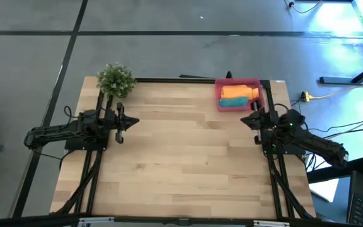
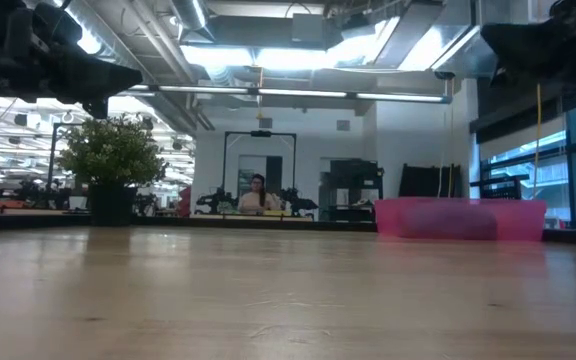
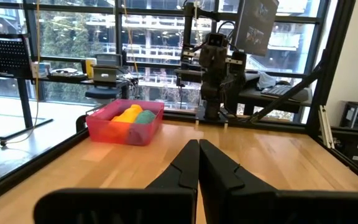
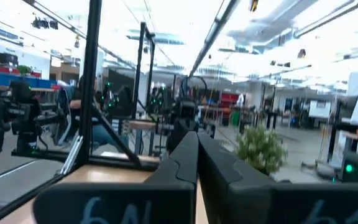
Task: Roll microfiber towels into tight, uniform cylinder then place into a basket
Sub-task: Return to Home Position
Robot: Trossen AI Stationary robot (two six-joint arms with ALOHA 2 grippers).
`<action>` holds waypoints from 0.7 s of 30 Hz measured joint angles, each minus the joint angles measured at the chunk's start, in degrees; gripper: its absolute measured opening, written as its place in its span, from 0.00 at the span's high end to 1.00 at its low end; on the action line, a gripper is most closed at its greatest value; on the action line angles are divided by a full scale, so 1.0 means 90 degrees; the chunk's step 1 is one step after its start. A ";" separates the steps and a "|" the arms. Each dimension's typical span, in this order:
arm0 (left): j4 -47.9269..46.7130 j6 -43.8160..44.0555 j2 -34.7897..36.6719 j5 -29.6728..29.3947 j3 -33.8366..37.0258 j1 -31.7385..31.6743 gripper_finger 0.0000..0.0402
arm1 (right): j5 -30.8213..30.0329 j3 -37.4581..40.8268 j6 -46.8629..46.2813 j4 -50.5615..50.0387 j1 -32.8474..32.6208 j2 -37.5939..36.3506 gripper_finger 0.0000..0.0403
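The pinkish-red basket [image 1: 222, 101] stands at the table's far right; it also shows in the low view [image 2: 458, 218] and the left wrist view [image 3: 107, 129]. In it lie the rolled orange towel [image 1: 238, 92] and the rolled teal towel [image 1: 235, 103], side by side; both show in the left wrist view, orange [image 3: 126, 114] and teal [image 3: 145, 116]. My left gripper [image 1: 133, 122] is shut and empty above the table's left side [image 3: 198, 148]. My right gripper [image 1: 244, 119] is shut and empty near the basket's near side [image 4: 197, 140].
A small green potted plant [image 1: 115, 79] stands at the table's far left corner [image 2: 113, 165]. Bare wooden tabletop [image 1: 188, 157] lies between the arms. A black frame runs along the table's edges. A person sits far off in the room behind [image 2: 257, 195].
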State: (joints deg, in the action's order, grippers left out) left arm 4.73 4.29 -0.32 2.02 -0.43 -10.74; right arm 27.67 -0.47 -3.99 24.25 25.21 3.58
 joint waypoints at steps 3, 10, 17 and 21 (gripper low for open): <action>0.0000 0.0000 0.0000 0.0000 0.0000 0.0000 1.00 | -0.0001 -0.0002 0.0000 -0.0002 0.0000 -0.0179 0.97; 0.0002 0.0000 0.0000 0.0000 0.0000 0.0000 1.00 | -0.0001 -0.0002 0.0000 -0.0005 0.0000 -0.0205 0.97; 0.0000 0.0002 0.0000 0.0000 0.0000 0.0000 1.00 | -0.0002 -0.0002 0.0000 -0.0005 0.0000 -0.0205 0.97; 0.0000 0.0002 0.0000 0.0000 0.0000 0.0002 1.00 | -0.0003 -0.0002 0.0000 -0.0007 0.0000 -0.0205 0.97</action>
State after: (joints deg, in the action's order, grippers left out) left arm 4.73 4.31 -0.32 2.02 -0.43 -10.72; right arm 27.64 -0.49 -3.99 24.18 25.21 1.74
